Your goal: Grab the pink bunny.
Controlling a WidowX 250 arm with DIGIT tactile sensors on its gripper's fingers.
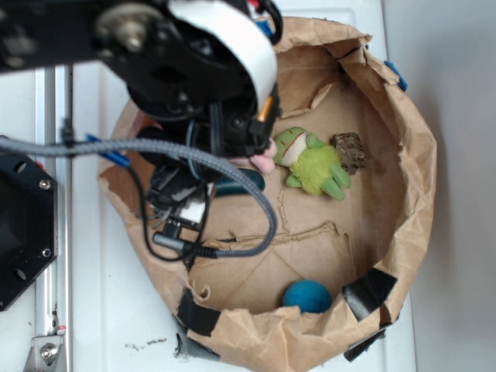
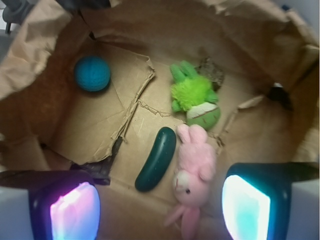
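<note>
Brown paper everywhere in the exterior view: a crumpled paper-bag enclosure (image 1: 418, 194) patched with black tape, and the black WidowX arm (image 1: 194, 70) hangs over its left half, blocking most of what lies beneath. Only a sliver of the pink bunny (image 1: 265, 161) peeks out from under the wrist, just beside the green plush toy (image 1: 314, 163), with a small brown lump (image 1: 351, 151) touching that toy's far side and a blue ball (image 1: 307, 296) well apart near the taped front wall. The fingers are hidden here, so this view says nothing of the grip. Now the wrist view, and it opens right up: the gripper (image 2: 160, 205) has its jaws spread wide, one glowing pad (image 2: 75, 210) at the lower left, the other at the lower right, nothing between them touching yet. The pink bunny (image 2: 195, 172) lies stretched on the paper floor, feet up against the green plush toy (image 2: 195, 95), its body toward the right-hand pad rather than centred. A dark green cucumber (image 2: 156, 159) lies alongside, just beside the bunny, and the blue ball (image 2: 92, 73) sits far off. This plush looks light, soft and squashy, so it should compress and hold easily; the plump middle, head to belly, looks the best place to pinch, clear of the cucumber.
</note>
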